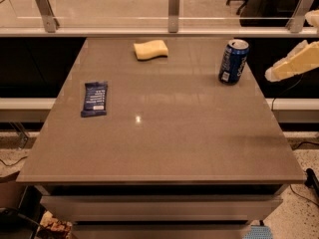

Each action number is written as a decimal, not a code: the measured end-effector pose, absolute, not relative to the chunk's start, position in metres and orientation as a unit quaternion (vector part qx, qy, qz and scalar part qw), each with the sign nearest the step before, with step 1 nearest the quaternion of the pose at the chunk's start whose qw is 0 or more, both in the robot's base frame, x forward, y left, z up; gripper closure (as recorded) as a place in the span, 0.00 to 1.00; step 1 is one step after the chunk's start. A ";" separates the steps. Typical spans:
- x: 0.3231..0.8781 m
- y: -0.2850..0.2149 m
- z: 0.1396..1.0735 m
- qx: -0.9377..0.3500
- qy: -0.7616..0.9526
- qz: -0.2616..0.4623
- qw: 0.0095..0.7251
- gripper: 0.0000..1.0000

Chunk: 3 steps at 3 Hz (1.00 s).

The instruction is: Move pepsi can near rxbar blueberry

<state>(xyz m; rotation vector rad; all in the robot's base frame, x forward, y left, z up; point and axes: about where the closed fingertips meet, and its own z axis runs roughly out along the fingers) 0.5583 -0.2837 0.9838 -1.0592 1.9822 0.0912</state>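
A small blue cylindrical drink can with a silver top, the pepsi can [233,61], stands upright towards the far right of the grey-brown bench [174,133], close to its right edge. The robot's pale cream gripper [273,72] hangs beyond that edge, near the can but apart from it, with the can lying directly to the left of its tip at about the level of the can's lower half. The jaws are open; they hold nothing that shows. The flat dark blue wrapper with a white label, the rxbar blueberry [94,98], lies well apart on the bench's left side, its long axis running front to back. I judge the coming move to be a short leftward reach onto the upright can. A pale yellow sponge [150,49] sits at the far middle.
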 end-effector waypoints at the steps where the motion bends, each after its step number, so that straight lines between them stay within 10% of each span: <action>1: 0.559 -0.283 0.984 -0.423 0.795 0.039 0.433 0.00; 3: 0.583 -0.286 0.967 -0.369 0.785 0.096 0.489 0.00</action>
